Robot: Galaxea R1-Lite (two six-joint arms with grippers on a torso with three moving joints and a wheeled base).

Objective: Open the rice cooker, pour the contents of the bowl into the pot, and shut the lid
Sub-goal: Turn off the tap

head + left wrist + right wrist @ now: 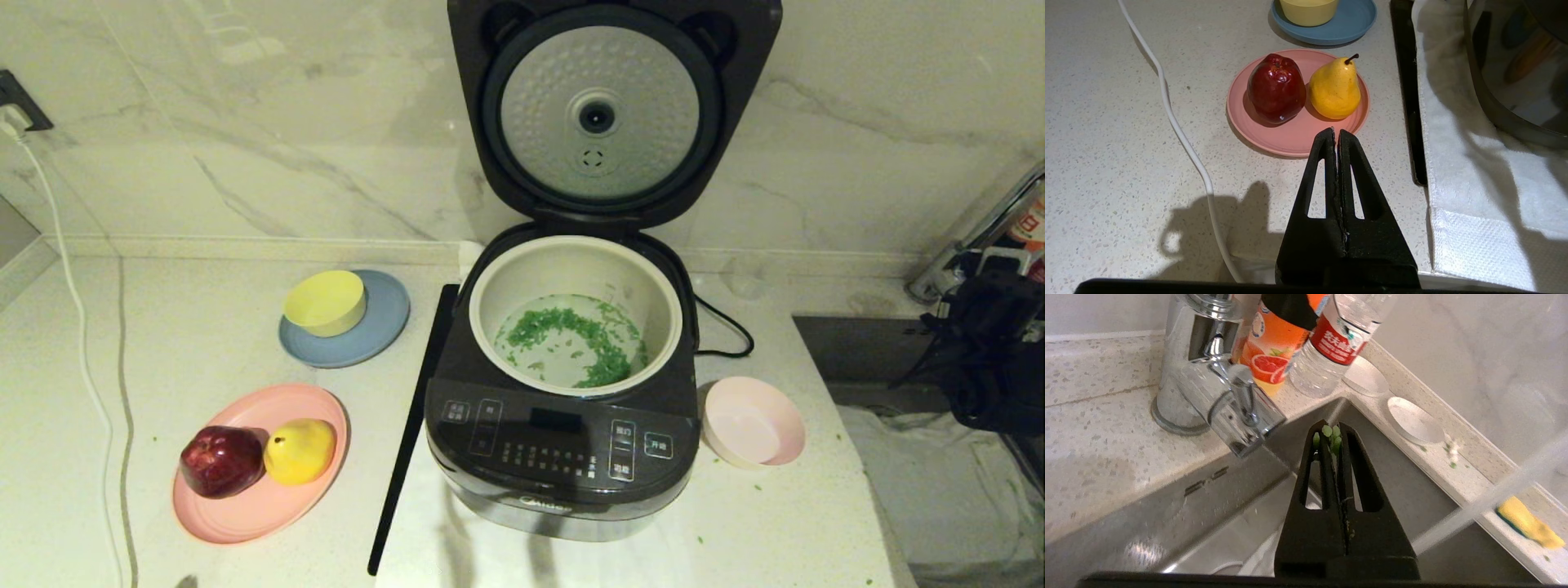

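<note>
One empty bowl (753, 421), two closed grippers (1336, 131) (1332, 425), perhaps green bits on one.

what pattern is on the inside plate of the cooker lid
Silver with a dimpled pattern, on the lid; clearest in the head view.

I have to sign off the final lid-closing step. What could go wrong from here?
The lid stands fully upright, so a push may slam it or shift the rice cooker on its white cloth. The right gripper, shut over the sink, carries stuck green bits that may drop onto the cooker.
</note>
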